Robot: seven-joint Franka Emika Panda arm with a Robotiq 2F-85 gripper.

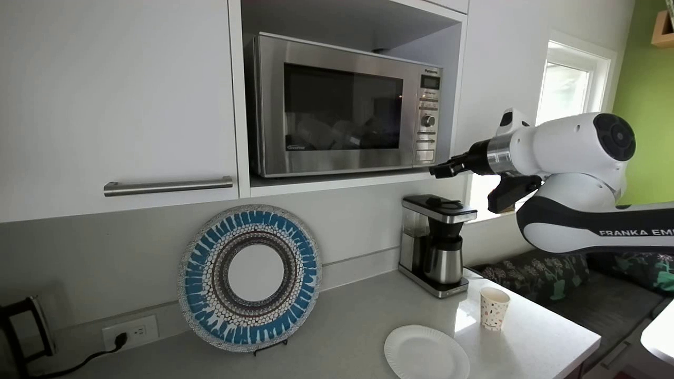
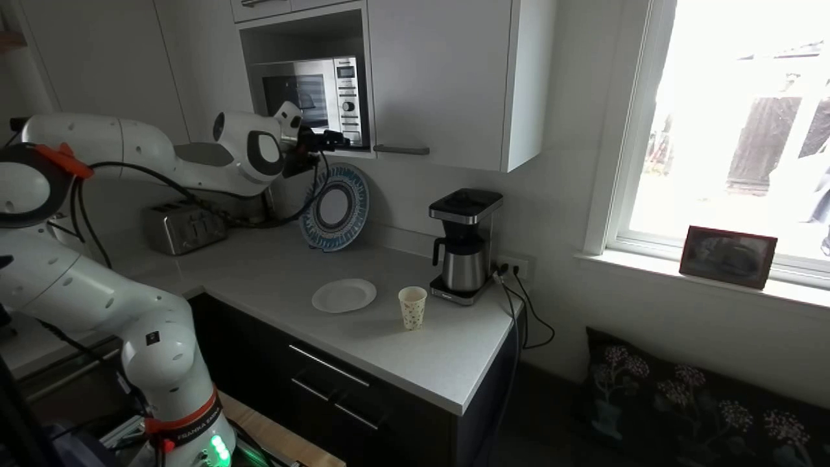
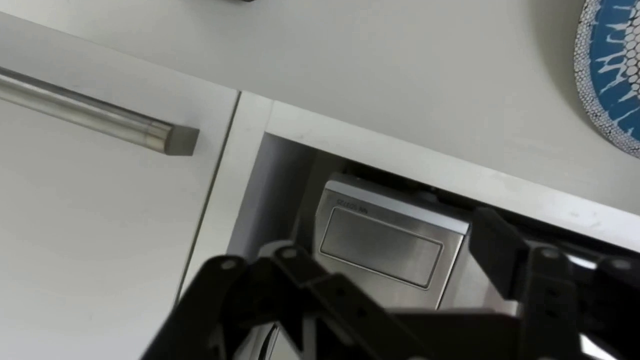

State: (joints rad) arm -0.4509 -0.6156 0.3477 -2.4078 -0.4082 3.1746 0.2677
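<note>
Gripper (image 1: 445, 168), black and two-fingered, at end of white jointed robot arm (image 1: 574, 139), held high above pale smooth counter (image 1: 347, 316). In wrist view, black fingers (image 3: 495, 250) widely apart, with nothing gripped between them. Just ahead of fingertips, silver box-shaped microwave (image 1: 342, 108) with dark glass window, standing inside open white niche. Nearest to gripper, lower corner of microwave on control side; between fingers in wrist view, flat silver rectangular button (image 3: 382, 247). Touching or only very near: not possible to tell. Close to gripper also, straight white shelf edge (image 3: 450, 172) under microwave. To side of gripper, flat white cabinet door (image 3: 90, 225) with silver metal bar handle (image 3: 95, 112).

Well below gripper, on counter: black-and-silver coffee maker (image 1: 437, 245) with metal jug, cream cup (image 1: 494, 309) with coloured specks, upright, and round white plate (image 1: 426, 352) with ridged rim, lying flat. Below gripper too, but more under microwave, large round disc (image 1: 255, 273) with blue, white and brown rings and pale centre, leaning toward wall on thin dark stand. In an exterior view, lower than gripper and farther along counter, silver toaster (image 2: 183, 227).
</note>
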